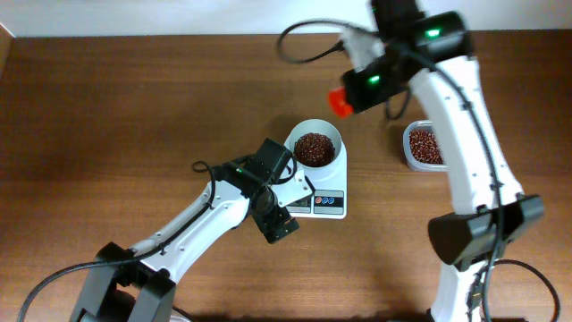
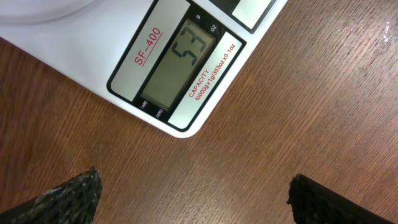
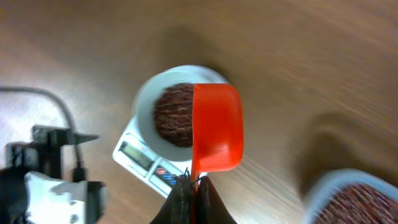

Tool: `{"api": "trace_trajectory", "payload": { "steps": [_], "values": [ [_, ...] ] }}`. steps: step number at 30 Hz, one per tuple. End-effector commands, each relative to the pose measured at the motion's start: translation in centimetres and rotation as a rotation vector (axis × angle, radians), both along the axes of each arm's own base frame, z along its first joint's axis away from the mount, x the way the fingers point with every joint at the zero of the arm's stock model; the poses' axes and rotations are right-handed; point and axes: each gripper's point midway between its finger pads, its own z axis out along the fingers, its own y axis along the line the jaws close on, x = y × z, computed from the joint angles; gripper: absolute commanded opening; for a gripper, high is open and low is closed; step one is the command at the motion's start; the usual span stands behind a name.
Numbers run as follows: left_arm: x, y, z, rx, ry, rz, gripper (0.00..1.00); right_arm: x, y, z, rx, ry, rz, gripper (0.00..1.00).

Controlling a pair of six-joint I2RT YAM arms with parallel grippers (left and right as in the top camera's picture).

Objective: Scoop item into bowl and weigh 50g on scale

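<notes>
1. The left hand (image 1: 279, 222) hangs low over the bench (image 1: 107, 134), just in front of the scale (image 1: 323, 204). Its fingers are spread wide and grasp nothing.
2. In the left wrist view, the scale's grey display (image 2: 180, 65) appears to read 53.
3. The white bowl (image 1: 313, 128) sits on the far part of the scale. A mound of reddish-brown beans (image 1: 313, 148) fills its middle.
4. The right hand (image 3: 194, 185) is clenched on the handle of a red scoop (image 3: 217, 130). It is held in the air by the far right side of the bowl. In the right wrist view, the scoop overlaps the bowl's right rim.
5. A clear tub (image 1: 422, 146) with more beans stands on the bench to the right of the scale, apart from it.
</notes>
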Motion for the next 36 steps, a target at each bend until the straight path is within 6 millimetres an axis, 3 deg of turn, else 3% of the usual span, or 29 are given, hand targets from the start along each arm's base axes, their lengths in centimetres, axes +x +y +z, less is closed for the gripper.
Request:
{"api": "trace_trajectory", "payload": {
  "steps": [1, 5, 15, 28, 36],
  "values": [
    [-0.1, -0.1, 0.3, -0.013, -0.007, -0.016, 0.99, -0.8, 2.6, -3.0, -0.031, 0.043, 0.112, 0.04],
    [-0.1, -0.1, 0.3, -0.013, -0.007, -0.016, 0.99, -0.8, 3.0, -6.0, -0.136, 0.043, 0.13, 0.04],
    [-0.1, -0.1, 0.3, -0.013, -0.007, -0.016, 0.99, -0.4, 3.1, -12.9, -0.151, 0.077, 0.13, 0.04],
    [-0.1, -0.1, 0.3, -0.013, -0.006, -0.016, 0.99, -3.4, 3.6, -13.3, -0.095, 0.209, 0.153, 0.04],
    [-0.1, -0.1, 0.3, -0.013, -0.007, -0.016, 0.99, -4.9, 6.1, -12.3, 0.072, 0.285, 0.181, 0.04]
  ]
}}
